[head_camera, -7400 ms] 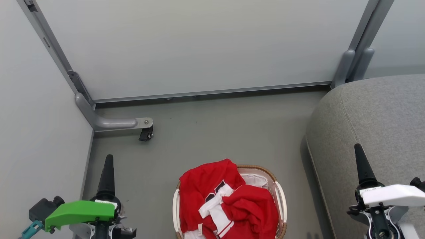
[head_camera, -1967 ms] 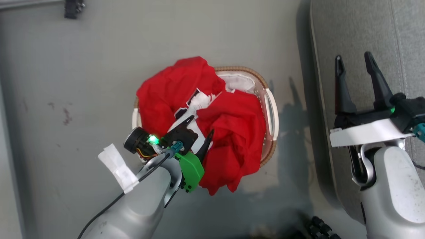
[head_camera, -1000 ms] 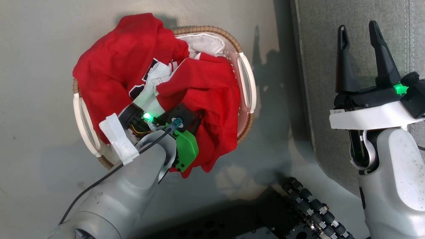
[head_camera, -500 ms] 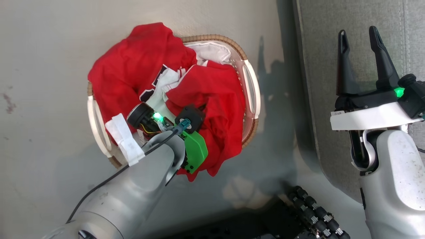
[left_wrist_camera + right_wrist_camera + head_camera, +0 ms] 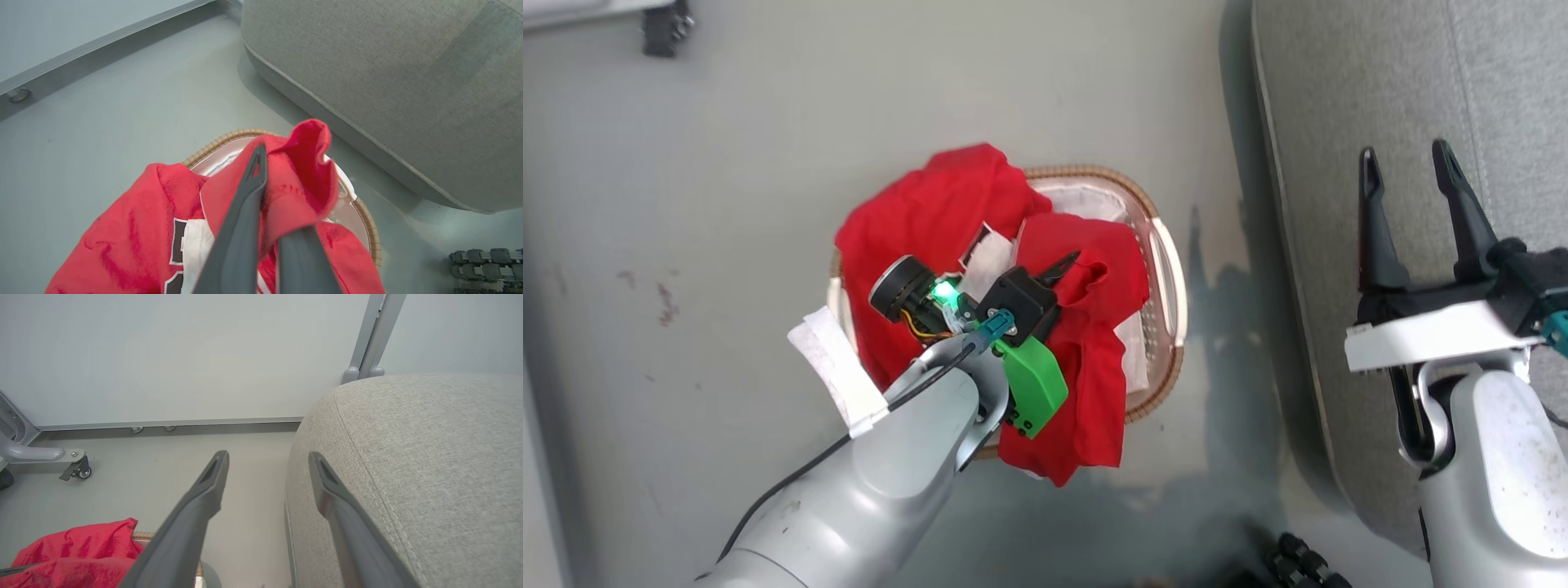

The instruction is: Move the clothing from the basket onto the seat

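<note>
Since the frame half a second earlier, a fold of the plain red garment [image 5: 1098,327] has been pinched and raised by the left gripper [image 5: 1058,272], above the basket [image 5: 1172,253] at frame centre. The right gripper [image 5: 1405,155] is held wide open over the seat [image 5: 1339,98], at right.

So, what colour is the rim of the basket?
Brown and woven; the basket rim shows best in the left wrist view.

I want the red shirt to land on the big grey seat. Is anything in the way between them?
Nothing visible blocks it. The left gripper is shut on the red garment above the basket; bare floor lies between basket and seat. The open right gripper hangs over the seat's edge and might crowd the drop.
</note>
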